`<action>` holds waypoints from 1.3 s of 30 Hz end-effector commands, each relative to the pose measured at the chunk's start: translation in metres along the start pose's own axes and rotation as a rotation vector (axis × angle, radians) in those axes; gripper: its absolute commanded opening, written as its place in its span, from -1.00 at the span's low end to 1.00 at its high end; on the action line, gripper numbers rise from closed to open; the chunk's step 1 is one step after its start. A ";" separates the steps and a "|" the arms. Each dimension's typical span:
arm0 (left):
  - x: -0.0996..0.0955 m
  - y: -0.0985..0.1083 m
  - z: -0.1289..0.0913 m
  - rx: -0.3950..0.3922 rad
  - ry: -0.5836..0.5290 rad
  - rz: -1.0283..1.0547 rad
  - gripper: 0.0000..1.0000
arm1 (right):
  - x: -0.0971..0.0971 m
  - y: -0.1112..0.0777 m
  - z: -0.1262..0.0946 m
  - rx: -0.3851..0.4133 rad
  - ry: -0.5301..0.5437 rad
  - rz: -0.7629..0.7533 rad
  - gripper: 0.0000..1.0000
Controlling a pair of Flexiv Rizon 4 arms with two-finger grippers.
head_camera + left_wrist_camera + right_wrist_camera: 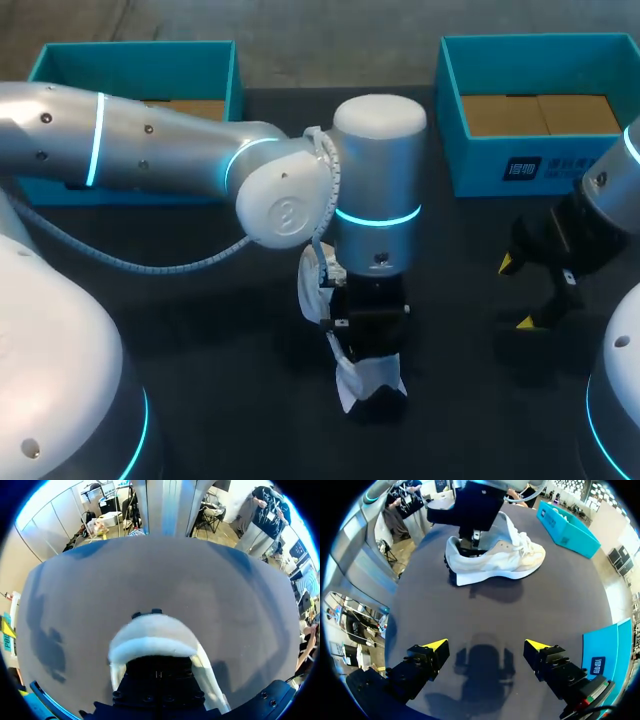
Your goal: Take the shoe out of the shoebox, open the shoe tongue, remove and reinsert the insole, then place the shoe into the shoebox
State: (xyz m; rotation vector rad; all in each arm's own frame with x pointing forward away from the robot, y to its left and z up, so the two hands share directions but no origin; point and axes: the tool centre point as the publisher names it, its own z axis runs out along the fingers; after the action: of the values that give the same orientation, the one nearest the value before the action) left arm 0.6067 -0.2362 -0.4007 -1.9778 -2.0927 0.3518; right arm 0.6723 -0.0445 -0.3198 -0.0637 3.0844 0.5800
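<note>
A white sneaker lies on the dark table, its toe toward the teal shoebox. My left gripper comes down at a slight tilt into the shoe's heel opening, shut, with its tips hidden inside the shoe. In the left wrist view the white heel collar curves just ahead of the gripper's black body. From the head camera the left arm covers most of the shoe. My right gripper hangs open to the right of the shoe, holding nothing; its yellow fingertips stand wide apart over bare table.
Two open teal boxes stand at the back of the table: one at the left, and the labelled shoebox at the right. Both show brown cardboard inside. Dark table surface lies between the arms and the front edge.
</note>
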 end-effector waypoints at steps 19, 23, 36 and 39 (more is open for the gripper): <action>0.008 0.014 -0.011 -0.076 -0.048 -0.036 -1.00 | 0.001 0.000 0.000 0.004 -0.002 0.001 1.00; 0.004 0.008 -0.011 -0.059 -0.049 -0.022 -1.00 | 0.001 0.000 0.000 0.004 -0.002 0.001 1.00; -0.002 0.019 0.011 -0.062 -0.007 -0.041 -1.00 | 0.001 0.000 0.000 0.004 -0.002 0.001 1.00; 0.001 0.021 0.008 -0.066 -0.007 -0.046 -1.00 | 0.001 0.000 0.000 0.004 -0.002 0.001 1.00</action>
State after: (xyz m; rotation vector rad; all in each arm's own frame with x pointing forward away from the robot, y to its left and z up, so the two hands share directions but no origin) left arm 0.6197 -0.2318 -0.4077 -1.9635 -2.1752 0.2984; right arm 0.6719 -0.0447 -0.3191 -0.0633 3.0841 0.5786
